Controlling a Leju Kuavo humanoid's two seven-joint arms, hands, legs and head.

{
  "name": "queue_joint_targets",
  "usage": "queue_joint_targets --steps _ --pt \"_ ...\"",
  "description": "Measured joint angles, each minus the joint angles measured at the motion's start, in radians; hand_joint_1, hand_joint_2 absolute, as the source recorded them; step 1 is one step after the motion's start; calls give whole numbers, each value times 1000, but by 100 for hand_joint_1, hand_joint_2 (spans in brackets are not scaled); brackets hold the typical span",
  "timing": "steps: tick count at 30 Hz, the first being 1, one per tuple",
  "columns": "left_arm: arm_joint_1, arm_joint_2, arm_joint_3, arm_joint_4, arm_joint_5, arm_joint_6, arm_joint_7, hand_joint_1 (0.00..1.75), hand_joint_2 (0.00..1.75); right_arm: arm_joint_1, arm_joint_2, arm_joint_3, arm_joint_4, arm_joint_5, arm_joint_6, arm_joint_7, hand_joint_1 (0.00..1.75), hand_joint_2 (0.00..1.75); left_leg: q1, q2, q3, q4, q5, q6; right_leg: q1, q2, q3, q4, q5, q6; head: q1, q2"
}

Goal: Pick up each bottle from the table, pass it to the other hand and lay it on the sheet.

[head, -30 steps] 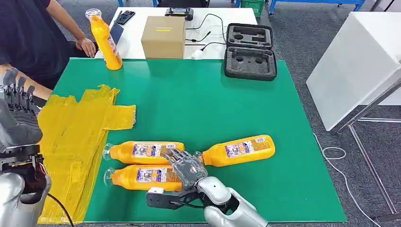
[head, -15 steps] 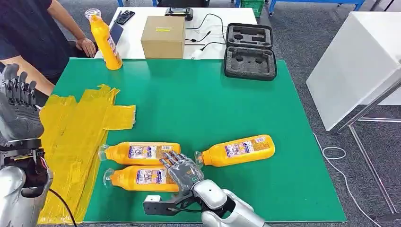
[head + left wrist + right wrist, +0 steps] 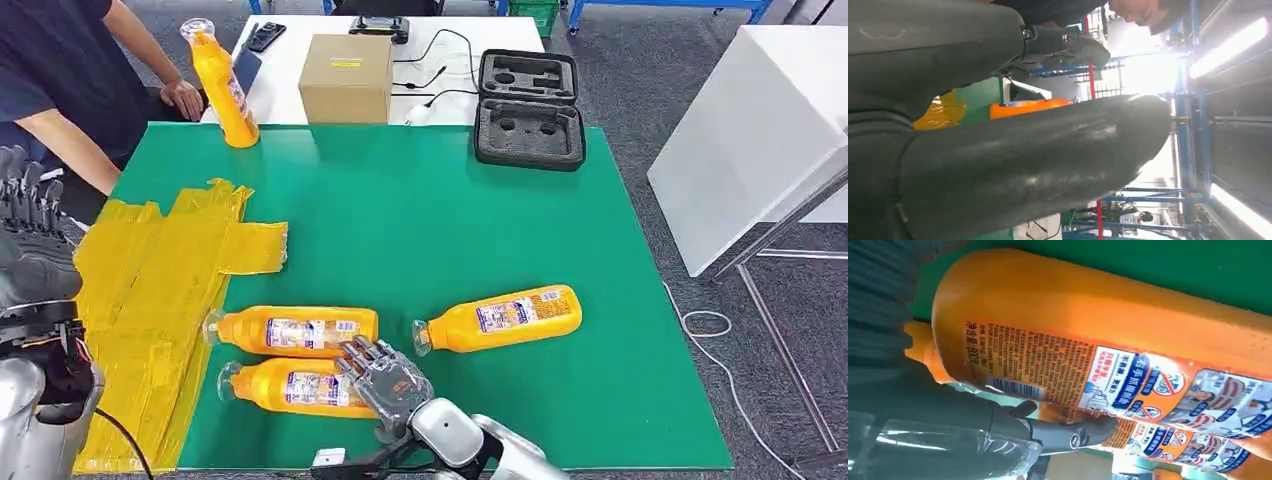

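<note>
Right hand [image 3: 385, 378] draped over base end of nearest bottle [image 3: 290, 386], fingers against label, not visibly closed. Left hand [image 3: 35, 240] raised, spread, empty, beside yellow sheet [image 3: 150, 290]. Judged rigid, smooth, slippery, rolling; best grasped mid-body, just beyond fingertips.

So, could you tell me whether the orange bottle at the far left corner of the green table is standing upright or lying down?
Upright. The orange bottle stands on its base at the green table edge, clear cap on top.
</note>
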Motion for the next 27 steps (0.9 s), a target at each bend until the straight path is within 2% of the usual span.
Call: queue_joint_targets --steps 14,15,16,17,18,22,25,27 --pt "100 14 84 -51 37 -5 -14 0 0 40 -40 -10 -43 91 71 0 0 175 0 0 1 0 0 0 0 0 0 0 0 0 0 0" --pt "102 14 87 -54 40 -6 -14 0 0 43 -42 -14 -46 95 76 4 28 175 0 0 1 0 0 0 0 0 1 0 0 0 0 0" --pt "102 14 91 -54 41 -8 -14 0 0 44 -42 -18 -48 97 82 8 152 175 0 0 1 0 0 0 0 0 1 0 0 0 0 0" --pt "101 14 94 -54 42 -12 -13 0 0 46 -42 -23 -49 97 88 12 166 175 0 0 2 0 0 0 0 0 1 -1 0 0 0 0" --pt "101 14 95 -54 43 -14 -11 0 0 49 -43 -26 -49 97 90 15 173 175 0 0 2 0 0 0 0 0 2 -1 0 0 0 0" --pt "87 14 92 -50 45 -23 -6 0 0 63 -48 -38 -49 91 85 19 175 175 0 0 3 0 0 0 0 0 3 -1 0 0 0 0" --pt "72 14 89 -46 45 -24 -6 0 0 70 -53 -47 -49 88 80 19 168 175 0 0 4 0 0 0 0 0 3 -1 0 0 0 0" --pt "66 14 87 -41 47 -23 -5 0 0 71 -56 -49 -49 88 77 22 175 175 0 0 4 0 0 0 0 0 3 -1 0 0 0 0"
